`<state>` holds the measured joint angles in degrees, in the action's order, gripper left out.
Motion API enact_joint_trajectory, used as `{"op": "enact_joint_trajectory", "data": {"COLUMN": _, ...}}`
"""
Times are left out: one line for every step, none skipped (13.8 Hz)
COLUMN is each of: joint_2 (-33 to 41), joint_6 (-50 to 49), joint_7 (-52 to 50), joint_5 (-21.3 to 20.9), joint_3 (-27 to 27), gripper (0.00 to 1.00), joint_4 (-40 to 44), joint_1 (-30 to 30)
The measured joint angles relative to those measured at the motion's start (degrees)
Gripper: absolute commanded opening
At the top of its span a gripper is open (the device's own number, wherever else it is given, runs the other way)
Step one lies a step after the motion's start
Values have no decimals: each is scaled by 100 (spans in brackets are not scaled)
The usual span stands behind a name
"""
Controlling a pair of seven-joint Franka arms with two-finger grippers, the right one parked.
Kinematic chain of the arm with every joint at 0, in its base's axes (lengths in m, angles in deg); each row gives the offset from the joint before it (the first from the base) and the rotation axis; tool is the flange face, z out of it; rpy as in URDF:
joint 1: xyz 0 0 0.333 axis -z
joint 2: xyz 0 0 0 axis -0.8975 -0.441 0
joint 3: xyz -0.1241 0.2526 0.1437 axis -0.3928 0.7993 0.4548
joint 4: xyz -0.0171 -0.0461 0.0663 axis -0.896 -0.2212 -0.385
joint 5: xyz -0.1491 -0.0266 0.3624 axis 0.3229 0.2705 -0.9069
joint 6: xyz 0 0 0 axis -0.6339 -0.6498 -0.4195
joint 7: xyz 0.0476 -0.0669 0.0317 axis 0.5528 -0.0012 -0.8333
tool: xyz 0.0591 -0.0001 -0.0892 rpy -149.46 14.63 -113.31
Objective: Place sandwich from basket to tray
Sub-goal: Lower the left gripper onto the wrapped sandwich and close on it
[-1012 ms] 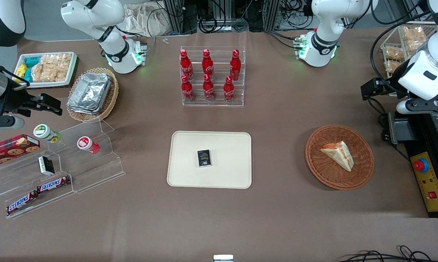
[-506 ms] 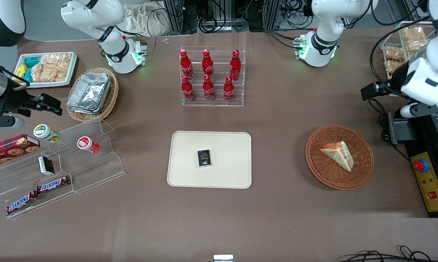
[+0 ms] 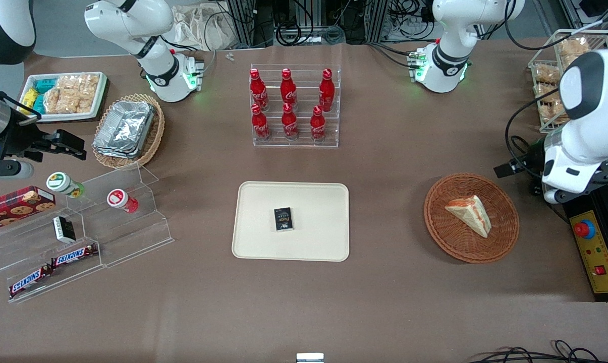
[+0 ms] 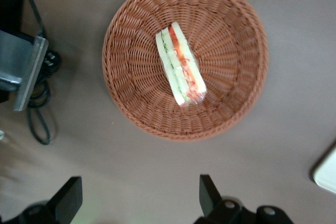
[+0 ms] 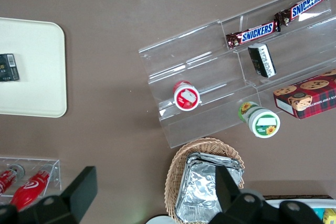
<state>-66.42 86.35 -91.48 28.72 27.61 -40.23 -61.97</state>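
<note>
Here the left arm's claw [image 4: 137, 203] hangs above the table with its two fingers [image 4: 68, 199] spread wide apart and nothing between them. It is poised high above the basket [image 4: 247, 35], clear of the wicker and touching nothing. In the front view the claw itself is partly hidden under the white arm, which stands at the working arm's end of the table beside the basket [image 3: 505, 222]. The sandwich [image 4: 180, 64] lies in the middle of the basket, cut side up, with its red and green filling showing between the pale bread; seen from the front, the sandwich [image 3: 469, 214] rests as a wedge on the basket floor. The tray [image 3: 263, 242] sits at the centre of the table, well apart from the basket, toward the parked arm. On the tray lies a small black packet [image 3: 283, 219]. Farther from the front camera than the tray stands a clear rack of red bottles [image 3: 288, 106].
</note>
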Motion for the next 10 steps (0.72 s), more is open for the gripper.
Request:
{"op": "enact_joint_trajectory", "data": {"joint_2": -18, "joint_6": 509, "joint_7": -94, "joint_5": 4, "joint_3": 35, "gripper": 100, "joint_4": -325, "joint_1": -2}}
{"op": "enact_joint_trajectory", "data": {"joint_2": -52, "joint_6": 1037, "joint_7": -262, "joint_5": 8, "joint_3": 46, "gripper": 100, "joint_4": -644, "joint_1": -1}}
{"op": "enact_joint_trajectory", "data": {"joint_2": -107, "joint_6": 1535, "joint_7": -465, "joint_5": 18, "joint_3": 45, "gripper": 100, "joint_4": -928, "joint_1": 3}}
{"op": "enact_joint_trajectory", "data": {"joint_2": -194, "joint_6": 1971, "joint_7": -700, "joint_5": 29, "joint_3": 40, "gripper": 100, "joint_4": -1148, "joint_1": 11}}
{"op": "enact_joint_trajectory", "data": {"joint_2": -328, "joint_6": 2326, "joint_7": -953, "joint_5": 33, "joint_3": 28, "gripper": 100, "joint_4": -1283, "joint_1": 26}}
{"op": "enact_joint_trajectory", "data": {"joint_2": -500, "joint_6": 2617, "joint_7": -1190, "joint_5": 34, "joint_3": 11, "gripper": 100, "joint_4": -1341, "joint_1": 42}}
{"op": "enact_joint_trajectory", "data": {"joint_2": -682, "joint_6": 2865, "joint_7": -1386, "joint_5": 35, "joint_3": -8, "gripper": 100, "joint_4": -1353, "joint_1": 54}}
{"op": "enact_joint_trajectory", "data": {"joint_2": -855, "joint_6": 3084, "joint_7": -1546, "joint_5": 35, "joint_3": -33, "gripper": 100, "joint_4": -1354, "joint_1": 60}}
{"op": "enact_joint_trajectory", "data": {"joint_2": -1013, "joint_6": 3284, "joint_7": -1660, "joint_5": 35, "joint_3": -59, "gripper": 100, "joint_4": -1354, "joint_1": 63}}
{"op": "enact_joint_trajectory", "data": {"joint_2": -1145, "joint_6": 3435, "joint_7": -1733, "joint_5": 35, "joint_3": -76, "gripper": 100, "joint_4": -1355, "joint_1": 66}}
